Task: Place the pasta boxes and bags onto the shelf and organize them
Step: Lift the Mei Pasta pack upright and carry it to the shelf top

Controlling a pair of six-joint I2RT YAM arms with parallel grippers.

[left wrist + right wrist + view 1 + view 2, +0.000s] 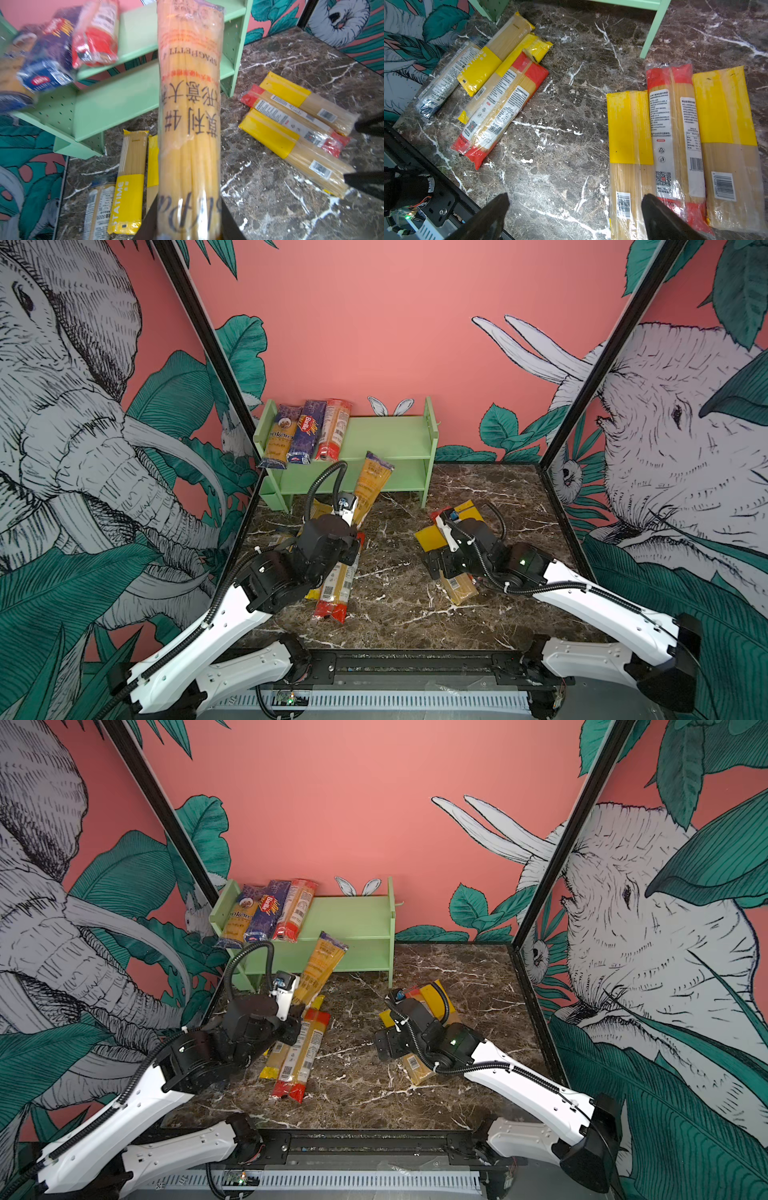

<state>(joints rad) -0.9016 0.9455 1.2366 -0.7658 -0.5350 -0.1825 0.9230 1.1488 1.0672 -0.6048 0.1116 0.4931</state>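
- Here, the left gripper (356, 517) clamped the lower end of an orange spaghetti pack (372, 485), tilted just before the shelf (386, 439).
- The right gripper (575, 199) gaped empty, farther from the shelf.
- It looked best laid flat beside the three shelved packs (305, 433).

Dark marble tabletop (407, 614), white-veined. Pink elephant-and-leaf mural walls (395, 335) enclose it on three sides. Black rail (415, 668) along tabletop's near edge.

The shelf (386, 439) is pale mint green. The Barilla pack (304, 433) is dark blue; the neighbouring pack (332, 431) has 2 red ends. The spaghetti bag (189, 124) is yellow-orange with black lettering. The tabletop (415, 580) is dark brown marble with white veins.
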